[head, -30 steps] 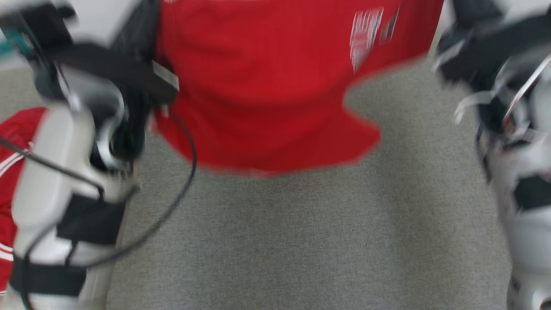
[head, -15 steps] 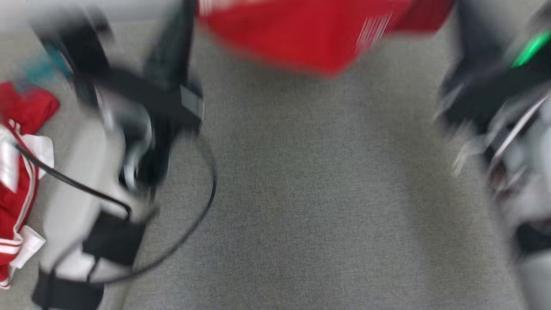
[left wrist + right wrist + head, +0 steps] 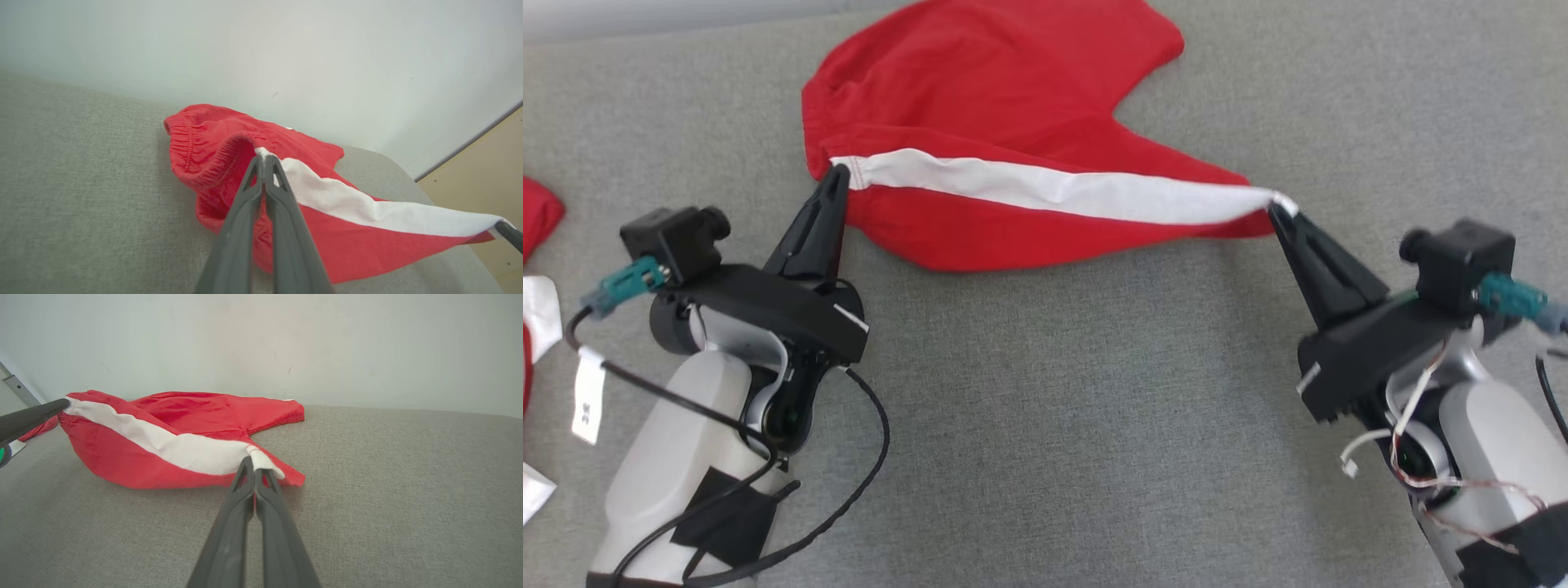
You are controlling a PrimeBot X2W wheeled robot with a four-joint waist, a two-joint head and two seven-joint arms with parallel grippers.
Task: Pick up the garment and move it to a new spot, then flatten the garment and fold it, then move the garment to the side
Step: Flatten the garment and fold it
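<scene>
The left gripper (image 3: 837, 175) and right gripper (image 3: 1278, 211) each pinch shut on one end of the white stripe (image 3: 1054, 186) of the red garment (image 3: 980, 98), so lower both evenly, holding it taut

I hold one garment (image 3: 980, 90), red, on one grey fabric surface (image 3: 1094, 425). It carries one white stripe (image 3: 1054, 188) between my two claws. Two claws are in my head view, the left claw (image 3: 836, 175) and the right claw (image 3: 1278, 211), each with two dark fingers (image 3: 241, 228). There are two black camera boxes, the left box (image 3: 674, 237) and the right box (image 3: 1462, 253). At the left edge lie more red-and-white clothes (image 3: 538, 214); I cannot tell how many pieces.
</scene>
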